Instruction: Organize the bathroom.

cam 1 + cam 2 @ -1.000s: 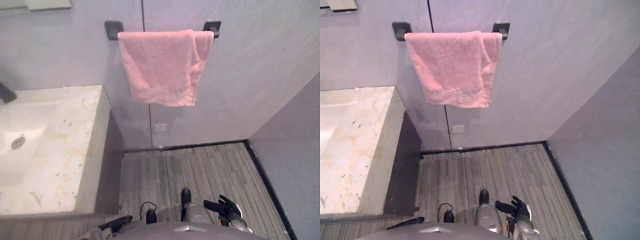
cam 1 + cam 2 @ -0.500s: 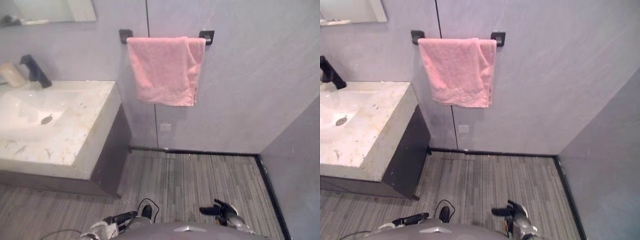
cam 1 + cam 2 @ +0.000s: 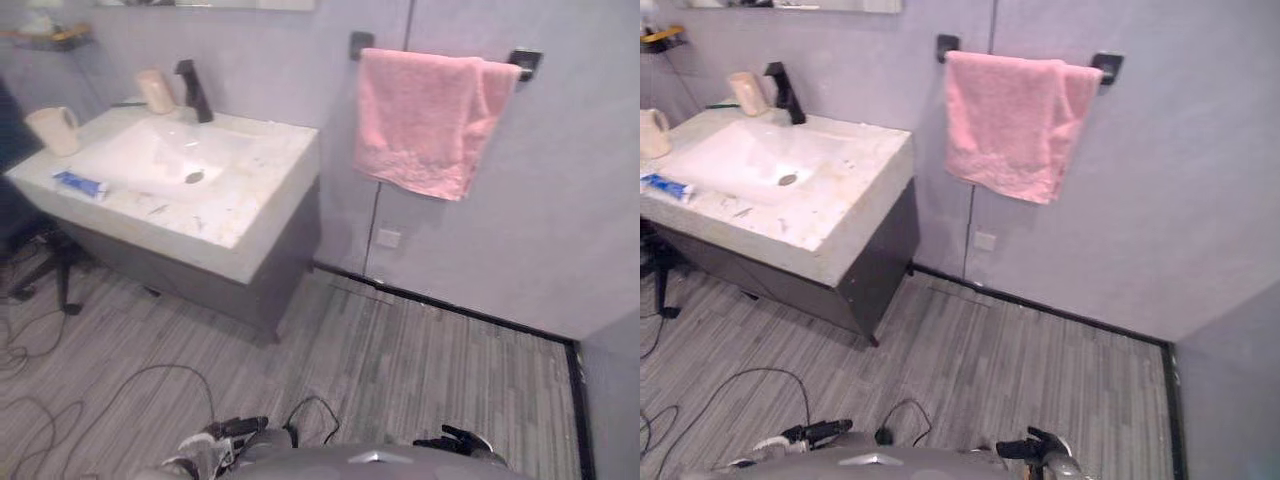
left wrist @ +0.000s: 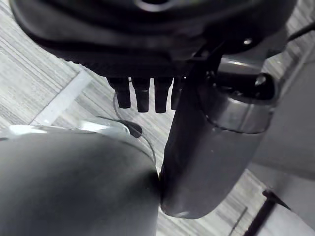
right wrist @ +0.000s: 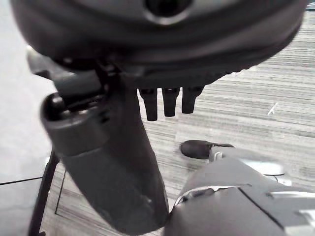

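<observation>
The pink towel point(image 3: 425, 125) is hanging soft and light beside the sink point(image 3: 255, 190), likely best pinched at its lower hem. Both hands, left hand point(image 4: 142, 93) and right hand point(image 5: 170, 101), are hanging released, grasping nothing.

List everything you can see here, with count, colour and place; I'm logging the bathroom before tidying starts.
Towel: one, pink, hanging folded over the rail.
Towel rail: one, black brackets, on the grey wall beside the sink.
Sink: one, pale stone top on a dark cabinet, against the wall.
Tap: one, black, at the back of the sink.
Cups: two, cream; one beside the tap, one on the sink's far corner.
Tube: one, blue and white, lying on the sink's front edge.
Cables: dark, looping on the striped floor.
Left robot hand: dark, low, empty, fingers straight.
Right robot hand: dark, low, empty, fingers straight.
</observation>
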Tool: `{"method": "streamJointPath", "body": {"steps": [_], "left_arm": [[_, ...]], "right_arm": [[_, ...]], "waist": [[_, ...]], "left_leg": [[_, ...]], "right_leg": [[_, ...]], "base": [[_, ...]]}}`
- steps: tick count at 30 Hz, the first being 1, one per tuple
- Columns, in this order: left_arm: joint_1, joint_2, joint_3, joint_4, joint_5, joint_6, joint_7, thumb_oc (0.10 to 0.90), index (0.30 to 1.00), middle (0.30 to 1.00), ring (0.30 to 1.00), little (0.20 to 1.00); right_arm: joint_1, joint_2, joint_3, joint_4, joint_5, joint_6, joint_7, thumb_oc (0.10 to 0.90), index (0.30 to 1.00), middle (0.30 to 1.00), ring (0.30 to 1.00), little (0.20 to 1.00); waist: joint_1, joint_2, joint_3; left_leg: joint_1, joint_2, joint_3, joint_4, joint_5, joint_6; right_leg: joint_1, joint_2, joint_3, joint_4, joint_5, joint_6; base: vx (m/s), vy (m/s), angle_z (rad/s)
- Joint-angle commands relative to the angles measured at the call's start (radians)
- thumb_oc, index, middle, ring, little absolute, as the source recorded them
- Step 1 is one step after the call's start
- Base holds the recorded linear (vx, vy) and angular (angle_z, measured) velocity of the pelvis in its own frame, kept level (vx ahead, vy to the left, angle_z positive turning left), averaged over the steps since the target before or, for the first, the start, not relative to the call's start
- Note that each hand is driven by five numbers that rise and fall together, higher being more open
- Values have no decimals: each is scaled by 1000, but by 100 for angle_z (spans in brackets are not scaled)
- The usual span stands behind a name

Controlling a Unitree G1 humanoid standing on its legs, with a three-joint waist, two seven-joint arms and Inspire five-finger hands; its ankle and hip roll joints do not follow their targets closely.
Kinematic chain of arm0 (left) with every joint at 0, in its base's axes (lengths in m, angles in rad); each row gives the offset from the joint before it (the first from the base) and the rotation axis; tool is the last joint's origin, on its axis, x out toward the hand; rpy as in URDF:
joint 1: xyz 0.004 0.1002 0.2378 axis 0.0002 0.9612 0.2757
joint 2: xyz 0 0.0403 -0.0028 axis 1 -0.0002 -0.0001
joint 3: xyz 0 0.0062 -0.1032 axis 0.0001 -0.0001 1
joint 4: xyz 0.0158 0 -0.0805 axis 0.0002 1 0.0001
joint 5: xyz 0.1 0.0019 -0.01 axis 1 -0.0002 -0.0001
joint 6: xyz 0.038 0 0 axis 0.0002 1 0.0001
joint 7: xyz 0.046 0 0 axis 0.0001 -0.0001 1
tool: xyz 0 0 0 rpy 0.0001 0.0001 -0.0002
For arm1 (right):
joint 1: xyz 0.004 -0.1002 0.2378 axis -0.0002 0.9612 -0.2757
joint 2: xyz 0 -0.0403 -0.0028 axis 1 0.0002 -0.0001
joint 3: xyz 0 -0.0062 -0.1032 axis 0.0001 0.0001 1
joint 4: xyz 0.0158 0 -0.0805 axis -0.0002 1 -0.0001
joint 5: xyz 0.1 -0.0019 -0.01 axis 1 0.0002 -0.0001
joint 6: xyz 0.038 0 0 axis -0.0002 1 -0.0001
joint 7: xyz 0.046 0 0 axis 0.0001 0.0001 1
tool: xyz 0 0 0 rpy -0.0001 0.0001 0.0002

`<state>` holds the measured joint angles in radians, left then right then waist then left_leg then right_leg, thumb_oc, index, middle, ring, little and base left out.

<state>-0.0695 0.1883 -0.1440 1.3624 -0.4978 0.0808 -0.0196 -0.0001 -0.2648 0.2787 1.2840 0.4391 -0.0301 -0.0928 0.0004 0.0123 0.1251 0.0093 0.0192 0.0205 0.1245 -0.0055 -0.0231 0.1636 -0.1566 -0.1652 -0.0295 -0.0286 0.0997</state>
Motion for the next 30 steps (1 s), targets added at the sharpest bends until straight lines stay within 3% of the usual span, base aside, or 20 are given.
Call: {"method": "streamJointPath", "body": {"steps": [1, 4, 6, 8, 9, 12, 13, 14, 15, 17, 18, 19, 20, 21, 22, 24, 25, 28, 30], "left_arm": [[43, 15, 13, -2, 50, -16, 12, 800, 900, 900, 900, 900], [32, 12, 24, 1, 87, -12, 15, 800, 900, 900, 900, 900], [31, 12, 19, 4, 98, -15, 13, 800, 900, 900, 900, 900], [37, 12, 10, 12, 101, -17, 12, 800, 900, 900, 900, 900], [41, 21, 0, 4, 84, 1, 24, 800, 900, 900, 900, 900], [37, 26, -15, 11, 63, 23, 49, 800, 900, 900, 900, 900], [36, 26, -16, 12, 61, 24, 50, 800, 900, 900, 900, 900], [35, 25, -30, 11, 67, 21, 62, 800, 900, 900, 900, 900], [35, 27, -37, 7, 66, 18, 65, 800, 900, 900, 900, 900], [34, 29, -41, 5, 70, 17, 64, 800, 900, 900, 900, 900], [18, 38, -74, -12, 80, 19, 53, 800, 900, 900, 900, 900], [8, 41, -86, -16, 68, 16, 48, 800, 900, 900, 900, 900], [-17, 39, -112, -26, 76, 13, 40, 800, 900, 900, 900, 900], [-21, 38, -116, -29, 82, 14, 39, 800, 900, 900, 900, 900], [-33, 34, -121, -38, 100, 17, 50, 800, 900, 900, 900, 900], [-38, 31, -122, -45, 98, 15, 54, 800, 900, 900, 900, 900], [-50, 20, -119, -57, 109, 10, 60, 800, 900, 900, 900, 900], [-76, 3, -112, -62, 113, -4, 62, 800, 900, 900, 900, 900], [-90, -5, -108, -67, 107, -10, 65, 800, 900, 900, 900, 900]], "right_arm": [[-71, 7, -19, 11, -50, 10, 22, 800, 900, 900, 900, 900], [-69, -14, -41, 24, -41, 27, 23, 800, 900, 900, 900, 900], [-71, -23, -58, 32, -31, 32, 22, 800, 900, 900, 900, 900], [-82, -29, -66, 39, -24, 32, 11, 800, 900, 900, 900, 900], [-94, -34, -65, 25, -23, 47, 9, 800, 900, 900, 900, 900], [-109, -44, -81, 1, -7, 78, 13, 800, 900, 900, 900, 900], [-110, -45, -83, 0, -12, 79, 15, 800, 900, 900, 900, 900], [-111, -54, -82, -5, -57, 90, 29, 800, 900, 900, 900, 900], [-110, -60, -79, -6, -78, 102, 45, 800, 900, 900, 900, 900], [-107, -61, -78, -5, -72, 105, 45, 800, 900, 900, 900, 900], [-95, -72, -74, 5, -40, 124, 41, 800, 900, 900, 900, 900], [-92, -75, -75, 11, -49, 128, 45, 800, 900, 900, 900, 900], [-80, -75, -76, 37, -32, 129, 46, 800, 900, 900, 900, 900], [-78, -73, -72, 41, -24, 127, 41, 800, 900, 900, 900, 900], [-69, -65, -64, 50, -27, 133, 46, 800, 900, 900, 900, 900], [-61, -62, -58, 50, -31, 137, 51, 800, 900, 900, 900, 900], [-40, -55, -46, 42, -36, 134, 51, 800, 900, 900, 900, 900], [-11, -45, -37, 41, -60, 135, 59, 800, 900, 900, 900, 900], [-14, -41, -28, 51, -68, 146, 67, 800, 900, 900, 900, 900]], "waist": [[5, -56, -24], [-16, -31, -43], [-17, -23, -49], [-12, -14, -49], [-4, -10, -43], [13, -11, -27], [15, -12, -25], [19, -13, -10], [15, -8, -3], [11, -5, -1], [-26, 14, 9], [-40, 19, 12], [-72, 26, 13], [-77, 23, 15], [-97, 10, 23], [-115, -3, 30], [-150, -33, 32], [-179, -67, 32], [-187, -74, 32]], "left_leg": [[12, 77, 72, -35, 74, -23], [87, 170, 169, -93, 128, -69], [107, 182, 200, -120, 132, -78], [125, 157, 228, -168, 96, -62], [122, 131, 207, -169, 76, -46], [110, 68, 179, -151, 44, -12], [109, 61, 178, -148, 42, -9], [116, 17, 165, -145, 26, 17], [120, 1, 156, -147, 22, 28], [121, -6, 148, -150, 21, 33], [132, -36, 79, -173, 20, 55], [138, -42, 56, -181, 23, 59], [144, -70, 5, -186, 23, 74], [146, -79, -2, -182, 19, 75], [156, -104, -23, -168, 3, 80], [170, -119, -32, -162, -13, 80], [192, -155, -48, -151, -48, 77], [212, -206, -63, -102, -118, 78], [232, -234, -52, -74, -160, 85]], "right_leg": [[-56, 57, -25, -35, 74, -57], [-53, 21, -105, -34, 84, -40], [-53, -7, -134, -24, 93, -25], [-66, -60, -162, 19, 104, 6], [-83, -110, -151, 58, 125, 21], [-107, -220, -135, 132, 226, 23], [-109, -229, -132, 138, 234, 24], [-145, -298, -115, 231, 316, 27], [-171, -319, -96, 289, 341, 27], [-187, -314, -72, 325, 344, 25], [-277, -219, 53, 486, 331, 5], [-295, -183, 73, 510, 318, -3], [-348, -86, 106, 557, 312, -16], [-357, -68, 106, 549, 309, -15], [-386, -7, 104, 511, 300, -9], [-404, 35, 98, 460, 287, 2], [-428, 105, 87, 293, 272, 27], [-426, 152, 41, 74, 320, 41], [-428, 172, 19, 57, 327, 30]], "base": [[-149, 420, 72], [-149, 498, 156], [-105, 543, 149], [-44, 643, 135], [11, 656, 98], [30, 527, 88], [79, 575, 74], [97, 635, 80], [98, 635, 93], [70, 325, 58], [144, 461, 36], [275, 692, 111], [216, 382, 146], [330, 379, 219], [244, 167, 184], [310, 136, 124], [410, 109, 81], [442, 101, 66], [345, 81, 17]]}}
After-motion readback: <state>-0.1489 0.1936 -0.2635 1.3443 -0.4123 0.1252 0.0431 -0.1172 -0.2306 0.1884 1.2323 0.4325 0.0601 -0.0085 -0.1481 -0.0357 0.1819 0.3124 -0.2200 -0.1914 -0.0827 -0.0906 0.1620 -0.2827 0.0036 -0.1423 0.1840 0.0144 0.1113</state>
